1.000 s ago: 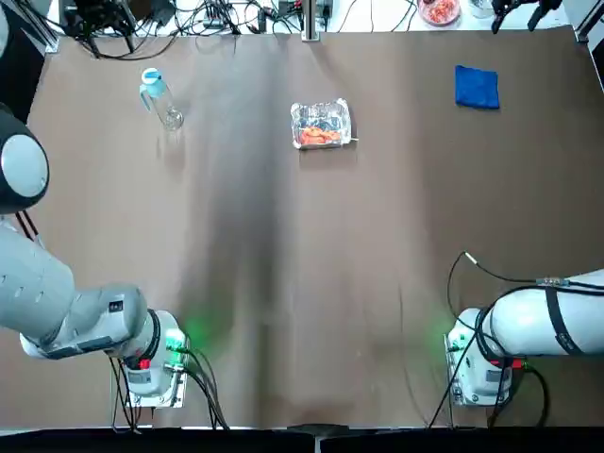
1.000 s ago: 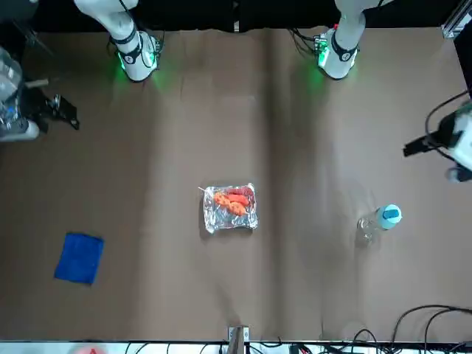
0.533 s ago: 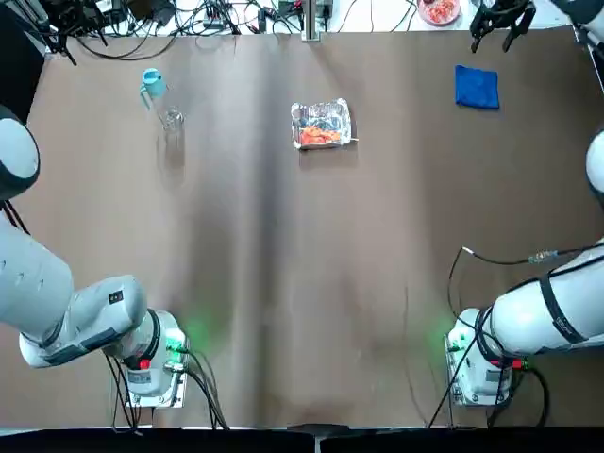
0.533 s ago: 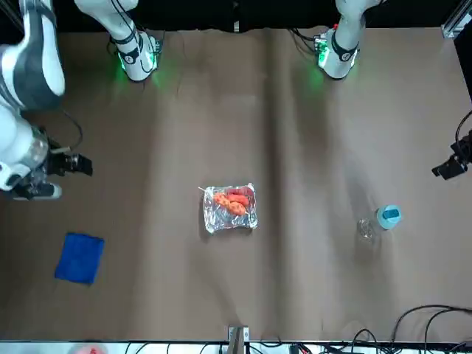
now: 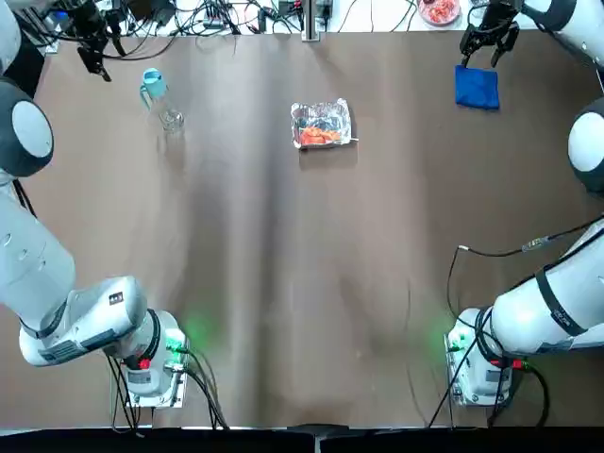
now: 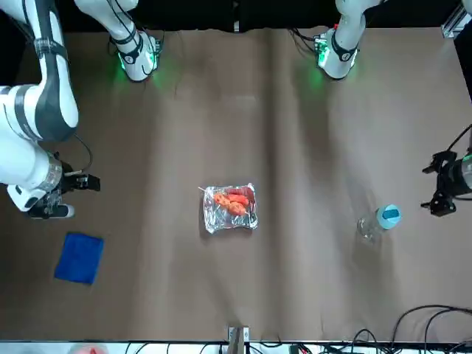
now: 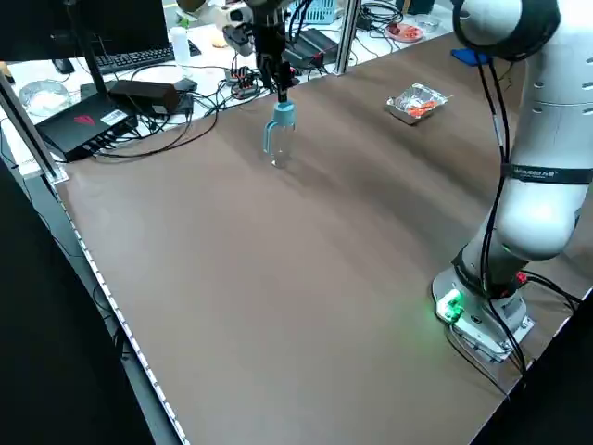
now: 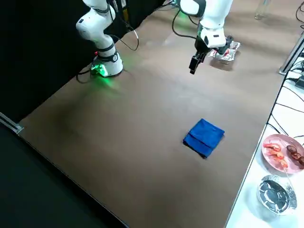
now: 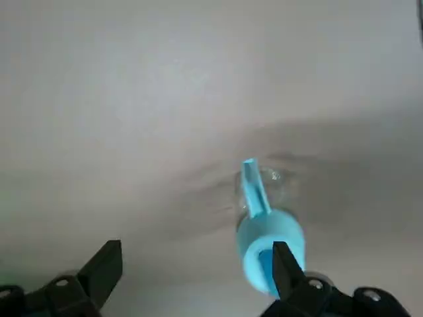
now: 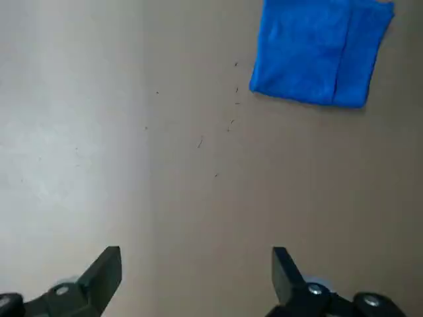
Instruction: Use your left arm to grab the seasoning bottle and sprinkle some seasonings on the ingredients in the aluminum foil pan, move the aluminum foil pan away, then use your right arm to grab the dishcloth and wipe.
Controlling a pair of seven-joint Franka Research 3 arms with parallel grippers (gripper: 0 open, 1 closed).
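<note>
- The aluminum foil pan (image 6: 237,222) sits mid-worktop (image 6: 169,295), the ingredients (image 6: 230,201) inside; it looks like moving it away is still to do.
- Left of the pan stands the seasoning bottle (image 6: 388,216), ungrasped; I'd judge the sprinkling undone.
- Past the bottle, the left gripper (image 6: 428,187) has its jaws apart.
- Right of the pan lies the folded dishcloth (image 5: 478,88), wiping pending; the right gripper (image 5: 479,63) is above it, jaws apart.

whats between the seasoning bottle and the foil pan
Only bare brown table surface lies between the seasoning bottle and the foil pan, as the top and front views show.
</note>
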